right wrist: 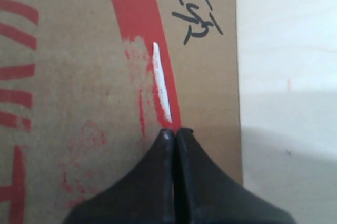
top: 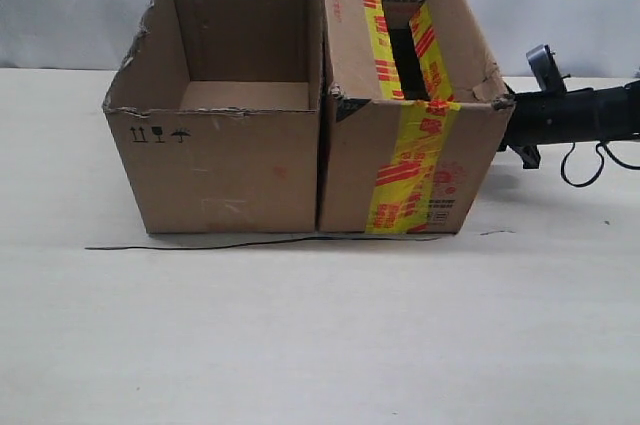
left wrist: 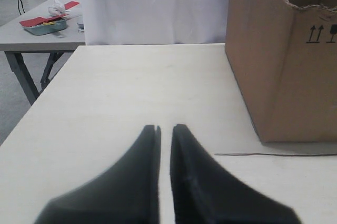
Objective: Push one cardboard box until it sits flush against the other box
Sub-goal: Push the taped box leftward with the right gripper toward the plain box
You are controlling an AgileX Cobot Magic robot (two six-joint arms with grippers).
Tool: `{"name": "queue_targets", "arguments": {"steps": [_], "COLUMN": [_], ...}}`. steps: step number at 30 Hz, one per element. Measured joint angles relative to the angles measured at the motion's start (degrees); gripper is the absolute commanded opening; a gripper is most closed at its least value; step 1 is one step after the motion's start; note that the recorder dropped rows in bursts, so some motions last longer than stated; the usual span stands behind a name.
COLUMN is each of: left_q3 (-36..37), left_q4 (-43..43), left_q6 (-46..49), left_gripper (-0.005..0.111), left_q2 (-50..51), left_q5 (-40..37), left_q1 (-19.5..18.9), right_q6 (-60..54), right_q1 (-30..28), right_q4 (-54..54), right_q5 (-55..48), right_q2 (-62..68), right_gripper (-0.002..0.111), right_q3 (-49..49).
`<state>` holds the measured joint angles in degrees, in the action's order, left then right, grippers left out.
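The cardboard box [top: 410,135] with yellow-and-red tape and a dented corner stands on the right, its left side touching the other box [top: 215,115], a plain carton with a ragged rim and black symbols. My right gripper [right wrist: 174,131] is shut, its tips pressed against the taped box's outer face [right wrist: 95,66] on the red stripe. In the exterior view only the right arm [top: 570,115] shows, reaching the box's right side. My left gripper [left wrist: 165,127] hovers over the table, jaws nearly together with nothing between them, left of the plain carton [left wrist: 287,55].
A thin black wire [top: 260,242] lies on the pale table [top: 320,335] along the boxes' front edges. A white curtain [top: 90,5] hangs behind. Beyond the table's far edge stands another table [left wrist: 37,37] with a teal tray.
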<state>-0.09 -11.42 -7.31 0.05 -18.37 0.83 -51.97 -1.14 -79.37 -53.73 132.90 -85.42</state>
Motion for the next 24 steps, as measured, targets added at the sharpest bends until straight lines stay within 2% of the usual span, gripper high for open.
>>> {"name": "queue_targets", "arguments": {"steps": [10, 24], "left_q3": [0.00, 0.00], "left_q4": [0.00, 0.00], "left_q6": [0.00, 0.00], "left_gripper": [0.000, 0.000], "left_q2": [0.00, 0.00], "left_q5": [0.00, 0.00], "left_q1": [0.00, 0.00], "right_q6": [0.71, 3.63], "right_q1": [-1.69, -3.26], "right_q4": [1.96, 9.98], "right_q5": [2.28, 4.08], "right_q2": [-3.38, -3.60], "right_gripper": [0.000, 0.000], "right_q3": [0.00, 0.87]}}
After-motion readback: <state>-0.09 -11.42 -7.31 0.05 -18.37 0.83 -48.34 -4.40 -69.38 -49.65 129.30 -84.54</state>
